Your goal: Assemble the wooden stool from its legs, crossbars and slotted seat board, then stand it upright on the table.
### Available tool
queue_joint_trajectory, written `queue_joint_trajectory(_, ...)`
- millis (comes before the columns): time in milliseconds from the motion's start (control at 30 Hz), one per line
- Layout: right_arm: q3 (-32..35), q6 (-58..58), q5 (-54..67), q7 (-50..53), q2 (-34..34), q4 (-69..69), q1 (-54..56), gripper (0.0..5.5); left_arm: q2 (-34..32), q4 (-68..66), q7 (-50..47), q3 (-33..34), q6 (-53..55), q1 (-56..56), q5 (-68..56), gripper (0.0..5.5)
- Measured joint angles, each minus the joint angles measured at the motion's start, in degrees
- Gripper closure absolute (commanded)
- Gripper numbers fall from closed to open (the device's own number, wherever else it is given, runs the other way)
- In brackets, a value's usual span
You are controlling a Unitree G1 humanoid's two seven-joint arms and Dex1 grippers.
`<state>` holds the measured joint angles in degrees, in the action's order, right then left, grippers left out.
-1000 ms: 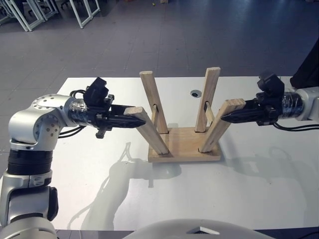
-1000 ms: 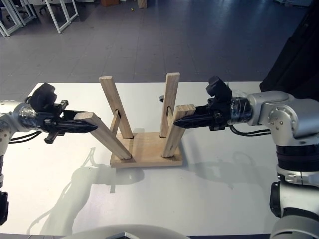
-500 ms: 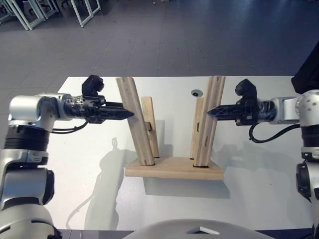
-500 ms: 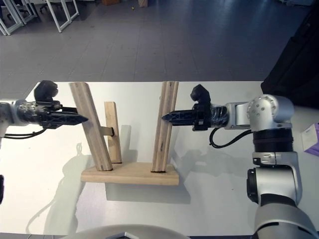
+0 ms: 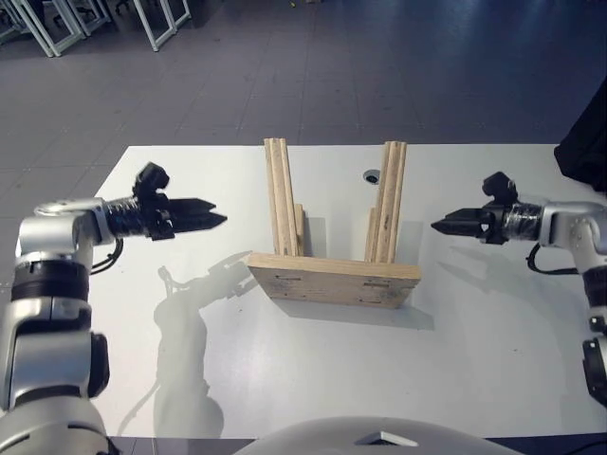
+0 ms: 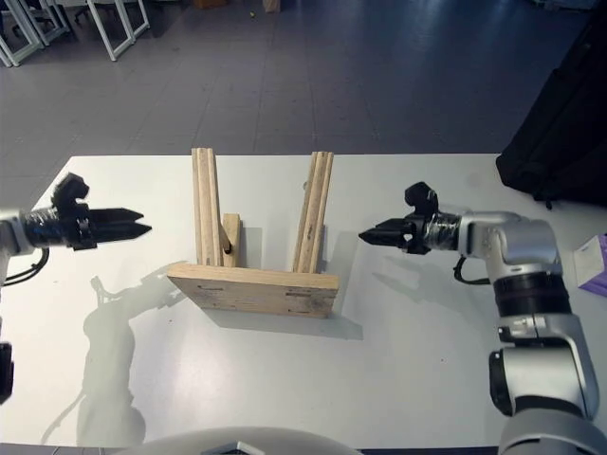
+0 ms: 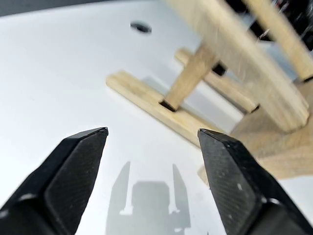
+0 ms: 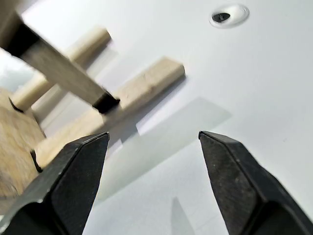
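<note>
White table (image 5: pixel 474 341) carries the whole scene, its top plain but for a small round cable hole (image 5: pixel 372 176) near the far edge.

At the table's left side the left gripper (image 5: pixel 220 220) hovers well above the surface, its two dark pointed fingers (image 7: pixel 73 166) spread apart with nothing between them, tips aimed inward toward the middle. The right gripper (image 5: pixel 438 226) mirrors it from the right side, fingers likewise parted and empty, also pointing inward.

Between the two grippers, and apart from both, lies the wooden stool (image 5: pixel 332 281). It rests on its side: the seat board (image 6: pixel 251 289) stands on one long edge with its flat face turned toward the robot, and the legs (image 5: pixel 278 194) run away from it across the table toward the far edge, stacked in a left pair and a right pair. The left gripper's tips sit level with the left pair, the right gripper's tips with the right pair, a clear gap of bare table on each side. From the left wrist the lowest leg lies flat on the table with a crossbar (image 7: pixel 193 73) rising out of its slot; the right wrist view has the same arrangement on its side.

Beyond the table's far edge a grey floor (image 5: pixel 379 66) stretches back, with white metal frames (image 5: pixel 152 24) standing at the far left.
</note>
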<state>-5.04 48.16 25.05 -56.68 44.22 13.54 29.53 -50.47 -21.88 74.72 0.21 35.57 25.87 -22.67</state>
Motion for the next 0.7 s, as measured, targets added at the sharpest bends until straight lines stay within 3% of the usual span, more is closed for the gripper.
queue_joint_trajectory(133, 1.78, 3.34, 4.5, -3.62, 4.3, -18.04, -11.7, 1.16, -2.59, 21.82, -0.36, 4.17, 4.92, -17.18, -5.04, 1.11)
queue_joint_trajectory(267, -0.32, 0.08, 2.87, -7.93, 9.47, -24.38, -15.14, 1.16, -3.59, 26.97, -0.42, 5.38, -1.66, -23.53, -3.94, 1.11)
queue_joint_trajectory(500, -3.27, -2.98, 1.6, -10.37, 10.48, -29.52, -15.91, 1.16, 1.25, 26.19, -1.74, 1.65, -5.42, -20.65, -3.26, 1.11)
queue_joint_trajectory(700, -7.61, -2.94, 1.32, -8.09, 5.24, -30.86, -13.56, 1.35, 4.65, 22.1, -1.75, -2.22, -7.61, -14.59, -1.66, 1.06)
